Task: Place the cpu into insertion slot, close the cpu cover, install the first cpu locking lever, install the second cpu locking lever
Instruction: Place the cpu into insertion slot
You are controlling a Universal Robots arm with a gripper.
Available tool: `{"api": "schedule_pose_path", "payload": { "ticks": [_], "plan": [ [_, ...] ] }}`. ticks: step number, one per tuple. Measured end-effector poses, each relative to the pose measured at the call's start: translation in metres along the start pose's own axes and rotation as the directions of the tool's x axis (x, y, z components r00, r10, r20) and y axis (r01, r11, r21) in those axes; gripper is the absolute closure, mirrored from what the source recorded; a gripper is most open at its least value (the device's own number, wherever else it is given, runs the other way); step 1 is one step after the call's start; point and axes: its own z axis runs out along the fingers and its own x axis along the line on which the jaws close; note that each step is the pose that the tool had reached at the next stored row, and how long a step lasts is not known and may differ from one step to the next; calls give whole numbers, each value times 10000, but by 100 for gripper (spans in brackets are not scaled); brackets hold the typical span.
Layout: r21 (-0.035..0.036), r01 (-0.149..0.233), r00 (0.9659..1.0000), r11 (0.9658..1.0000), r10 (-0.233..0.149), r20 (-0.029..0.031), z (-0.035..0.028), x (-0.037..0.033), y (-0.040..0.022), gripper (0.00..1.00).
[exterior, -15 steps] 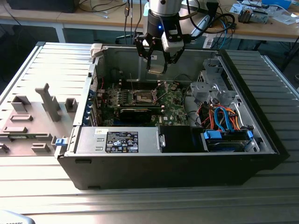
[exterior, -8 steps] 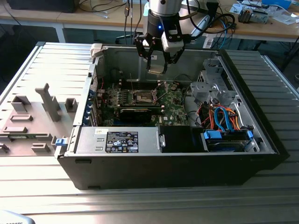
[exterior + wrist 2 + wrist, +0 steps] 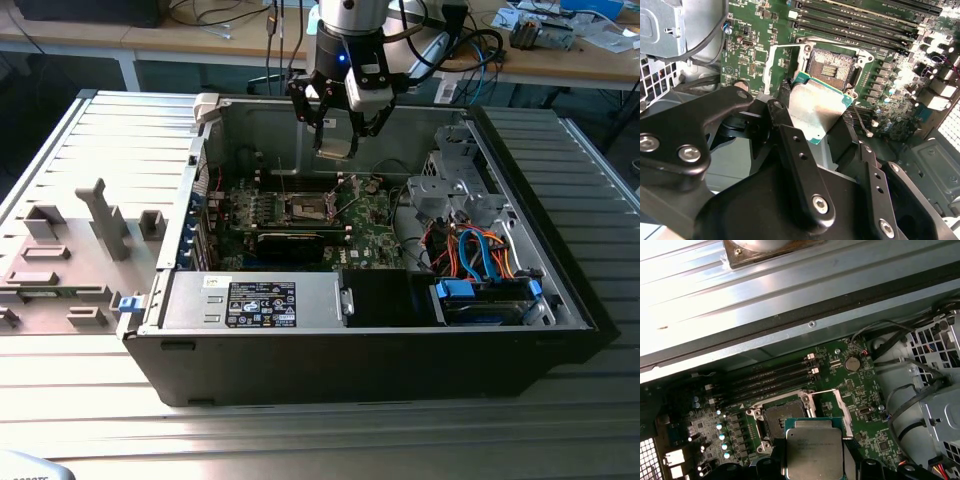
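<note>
Upper middle in the exterior view, jaws grip the cpu (image 3: 335, 143). In both wrist views they hide one edge of it.

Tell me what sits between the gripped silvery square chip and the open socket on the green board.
Nothing. In the second wrist view, the flat silvery-tan square cpu and the dark-centred, metal-rimmed insertion slot have only open air between them.

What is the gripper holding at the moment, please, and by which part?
The gripper holds the cpu by two opposite edges, clear of the insertion slot.
</note>
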Motion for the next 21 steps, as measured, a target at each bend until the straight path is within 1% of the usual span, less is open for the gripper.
{"api": "schedule_pose_path", "payload": {
  "ticks": [21],
  "plan": [
    [23, -119, 9999, 9999, 119, 12, 0, 0, 0, 46]
  ]
}}
